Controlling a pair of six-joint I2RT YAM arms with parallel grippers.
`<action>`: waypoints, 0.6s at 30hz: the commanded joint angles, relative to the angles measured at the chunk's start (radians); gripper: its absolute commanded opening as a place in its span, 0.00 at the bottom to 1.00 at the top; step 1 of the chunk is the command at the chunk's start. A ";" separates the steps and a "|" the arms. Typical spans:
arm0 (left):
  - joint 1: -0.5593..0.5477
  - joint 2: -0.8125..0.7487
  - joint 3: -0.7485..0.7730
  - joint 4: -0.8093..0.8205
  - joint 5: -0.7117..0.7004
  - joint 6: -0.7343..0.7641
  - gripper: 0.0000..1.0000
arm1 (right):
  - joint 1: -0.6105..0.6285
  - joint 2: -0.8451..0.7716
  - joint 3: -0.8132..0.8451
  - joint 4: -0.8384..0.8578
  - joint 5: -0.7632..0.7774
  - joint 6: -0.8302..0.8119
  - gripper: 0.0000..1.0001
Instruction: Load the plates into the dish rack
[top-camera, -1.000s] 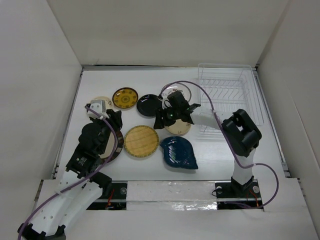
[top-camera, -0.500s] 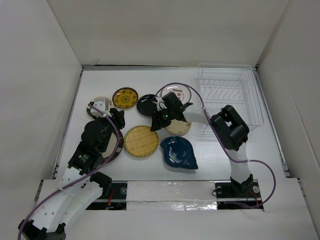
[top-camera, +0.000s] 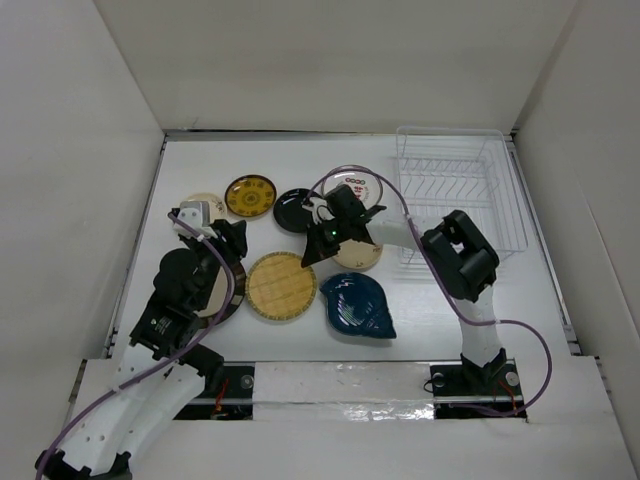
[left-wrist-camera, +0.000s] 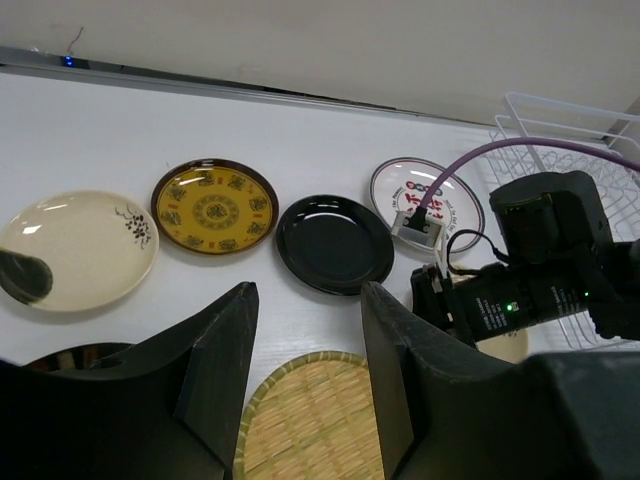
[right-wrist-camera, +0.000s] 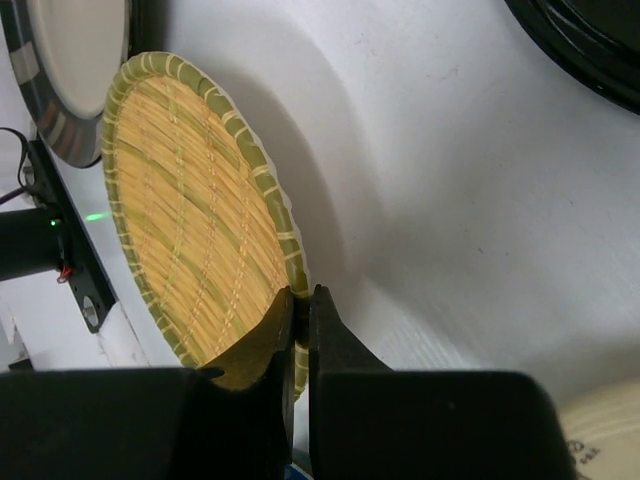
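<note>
The woven yellow plate (top-camera: 280, 285) lies at the table's centre, and my right gripper (top-camera: 308, 257) is shut on its far right rim (right-wrist-camera: 290, 250). My left gripper (top-camera: 228, 240) hangs open beyond the plate's far left edge, with the woven plate (left-wrist-camera: 310, 425) showing between its fingers (left-wrist-camera: 225, 340). Other plates lie around: cream (top-camera: 205, 202), yellow patterned (top-camera: 249, 196), glossy black (top-camera: 297, 208), white with red-green marks (top-camera: 357, 187), blue leaf-shaped (top-camera: 357, 303), and a dark-rimmed one (top-camera: 217, 292) partly hidden under the left arm. The dish rack (top-camera: 460, 195) stands at the far right with no plates in it.
Another cream plate (top-camera: 358, 256) lies half under the right arm, beside the rack's near left corner. White walls enclose the table on the left, back and right. The right arm's purple cable (top-camera: 400, 185) loops over the white marked plate.
My right gripper has come down and shut on the woven plate's rim. The left arm has drawn slightly toward the near side, its jaws still apart.
</note>
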 joint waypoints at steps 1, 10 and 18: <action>-0.002 -0.025 0.005 0.027 0.016 -0.007 0.43 | -0.015 -0.110 -0.011 -0.009 0.064 -0.011 0.00; -0.002 -0.112 0.005 0.015 0.047 -0.025 0.44 | -0.080 -0.328 0.015 -0.003 0.128 0.031 0.00; -0.002 -0.175 0.005 -0.004 0.113 -0.039 0.44 | -0.345 -0.532 0.026 0.031 0.441 0.108 0.00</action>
